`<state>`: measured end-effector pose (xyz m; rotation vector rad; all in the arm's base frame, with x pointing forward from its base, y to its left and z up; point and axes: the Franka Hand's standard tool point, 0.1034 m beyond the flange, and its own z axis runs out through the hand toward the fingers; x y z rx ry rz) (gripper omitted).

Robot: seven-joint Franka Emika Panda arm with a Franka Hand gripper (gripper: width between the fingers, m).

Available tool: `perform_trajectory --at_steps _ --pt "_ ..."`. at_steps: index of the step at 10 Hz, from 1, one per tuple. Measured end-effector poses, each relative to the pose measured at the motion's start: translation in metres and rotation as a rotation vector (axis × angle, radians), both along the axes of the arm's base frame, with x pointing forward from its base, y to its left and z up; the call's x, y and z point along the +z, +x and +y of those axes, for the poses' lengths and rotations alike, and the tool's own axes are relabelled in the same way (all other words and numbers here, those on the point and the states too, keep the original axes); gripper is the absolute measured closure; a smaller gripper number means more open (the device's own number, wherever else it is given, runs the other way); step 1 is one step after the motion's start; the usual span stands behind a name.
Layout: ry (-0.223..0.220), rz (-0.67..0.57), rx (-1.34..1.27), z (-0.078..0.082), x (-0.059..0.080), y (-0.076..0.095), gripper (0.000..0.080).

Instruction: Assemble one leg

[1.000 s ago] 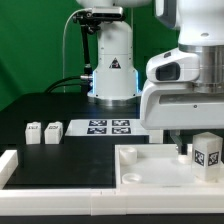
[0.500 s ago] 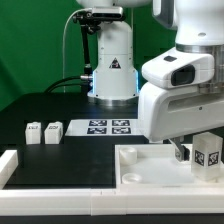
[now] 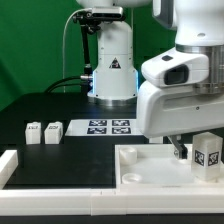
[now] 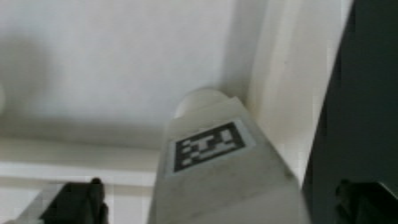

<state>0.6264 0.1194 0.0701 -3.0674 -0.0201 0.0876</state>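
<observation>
One leg [image 3: 207, 152], a stubby white block with a black-and-white tag, stands on the large white panel [image 3: 140, 170] at the exterior view's right. My gripper [image 3: 192, 152] is low over the panel and straddles this leg. In the wrist view the leg [image 4: 214, 150] stands between the two dark fingertips [image 4: 75, 203]. A gap shows between it and each finger. The jaws stand open. Two more legs [image 3: 33, 131] [image 3: 53, 130] stand side by side at the exterior view's left.
The marker board [image 3: 108, 126] lies flat behind the panel, in front of the arm's base [image 3: 112, 70]. A white raised rail [image 3: 8, 165] runs along the front left of the dark table.
The arm's hand shifted a little toward the exterior view's left and then turned slightly. The leg on the panel has not moved.
</observation>
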Motion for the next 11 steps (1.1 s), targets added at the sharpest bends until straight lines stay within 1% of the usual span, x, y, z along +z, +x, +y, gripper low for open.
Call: perform_trajectory --at_steps 3,5,6,7,10,11 --pt "-0.001 0.000 -0.006 -0.0003 -0.0001 0.0000 0.0150" --pt "-0.001 0.000 -0.006 -0.0004 -0.0001 0.0000 0.0407" --pt "-0.001 0.000 -0.006 -0.0004 -0.0001 0.0000 0.0407" --pt "-0.001 0.000 -0.006 -0.0005 -0.0001 0.0001 0.0509" --pt "-0.004 0.003 -0.072 -0.0007 0.0000 0.0004 0.0509" --pt "-0.006 -0.013 -0.200 -0.0028 0.0000 0.0037 0.0509"
